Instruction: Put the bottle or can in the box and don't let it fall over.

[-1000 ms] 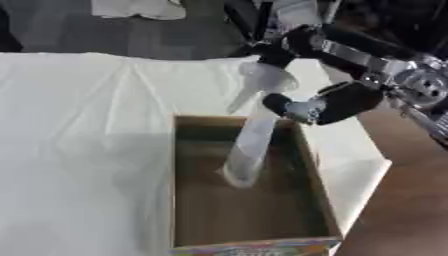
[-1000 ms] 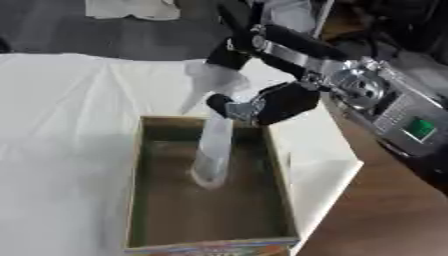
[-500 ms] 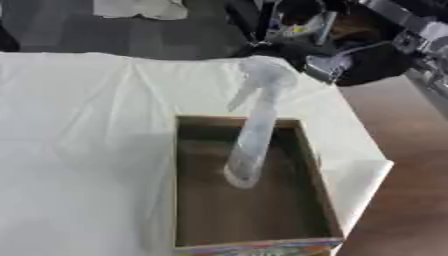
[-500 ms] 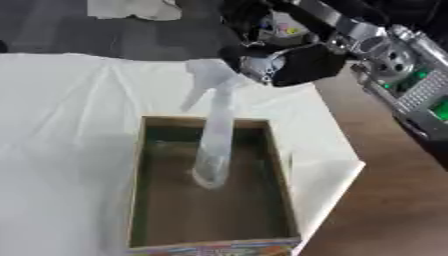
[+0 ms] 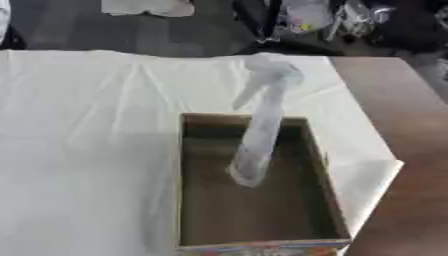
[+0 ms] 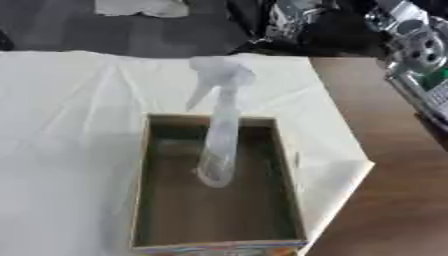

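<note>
Spray bottle (image 5: 261,134) upright in box (image 5: 328,190), nothing touching it. R arm at top-right edge; hand state: can't tell.

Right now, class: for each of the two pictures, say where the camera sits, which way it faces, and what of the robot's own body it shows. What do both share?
Left eye view: in the robot's head, looking down at the box on the white cloth; no robot hand shows.
Right eye view: beside it in the head, facing down too; a silver and black part of the right arm shows at the upper right.
Shared: the spray bottle standing upright inside the box, untouched.
</note>
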